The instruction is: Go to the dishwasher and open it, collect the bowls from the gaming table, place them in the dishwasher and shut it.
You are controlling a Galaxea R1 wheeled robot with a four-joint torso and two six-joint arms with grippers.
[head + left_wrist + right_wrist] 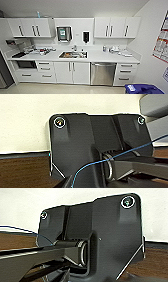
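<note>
The dishwasher (102, 74) is a brushed steel unit built under the white counter, right of the sink cabinet. Its door is shut, with a bar handle along the top. It stands ahead of me and a little to the right in the head view. The gaming table and the bowls are out of view. In both wrist views my own dark plate and jointed bar block the sight of the fingers, with a pale wall and brown floor behind.
A white kitchenette faces me: counter (100, 58) with a sink (73, 54), upper cabinets (116, 27), drawers (125, 74) right of the dishwasher, a microwave niche (25, 64) at left. A blue bin (142, 89) stands at the lower right near a wall with posters (161, 45).
</note>
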